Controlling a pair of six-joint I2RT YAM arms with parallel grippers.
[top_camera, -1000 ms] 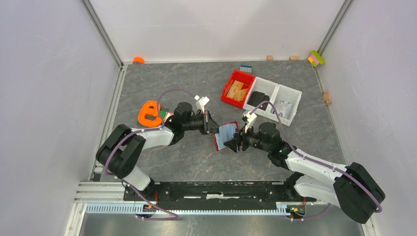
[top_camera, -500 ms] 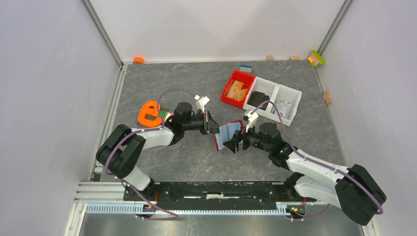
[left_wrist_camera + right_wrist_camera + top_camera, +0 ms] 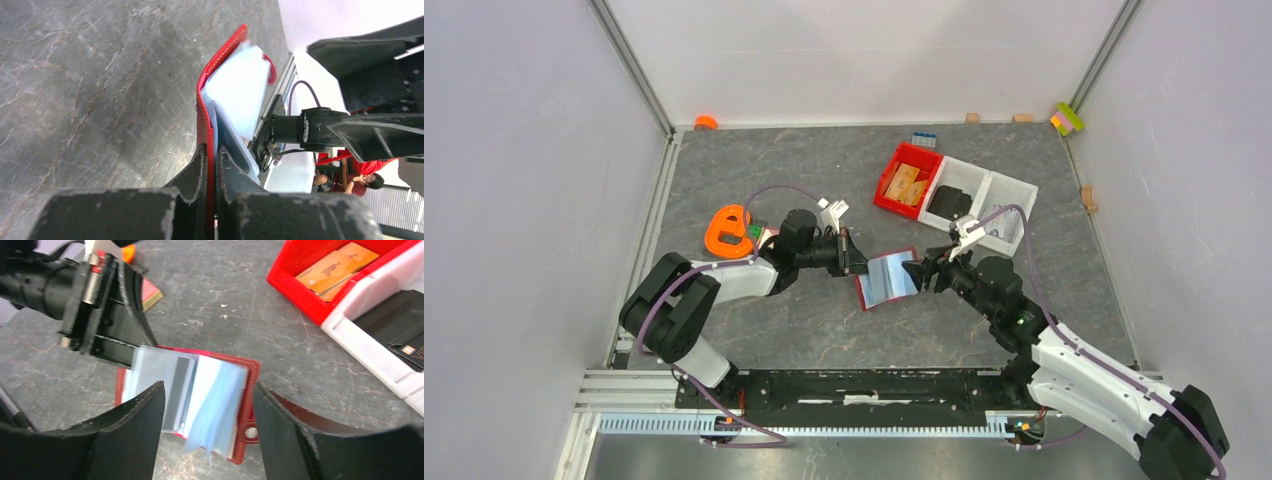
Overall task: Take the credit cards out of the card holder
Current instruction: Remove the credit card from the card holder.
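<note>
The white-and-black left arm (image 3: 734, 280) reaches rightward low over the table, its black left gripper (image 3: 214, 150) pinched tight on the edge of the dark red folding card holder (image 3: 887, 277), while the white-and-black right arm (image 3: 1074, 365) stretches forward and leftward, its black right gripper (image 3: 207, 395) facing the other, jaws spread wide.

The right hand (image 3: 207, 392) spreads its two black fingers (image 3: 125, 440) wide at 6 o'clock, one either side of the open card holder (image 3: 251, 387), which is held above the grey marbled surface (image 3: 225, 290). Pale blue and grey plastic sleeves (image 3: 175, 390) fan from it, the outer ones blurred. At 10 o'clock the left hand (image 3: 131, 352) pinches the holder's edge. At 1 o'clock a red bin (image 3: 285, 277) holds flat orange-yellow packets (image 3: 330, 267), and toward 3 o'clock a white bin (image 3: 360, 340) holds something dark
</note>
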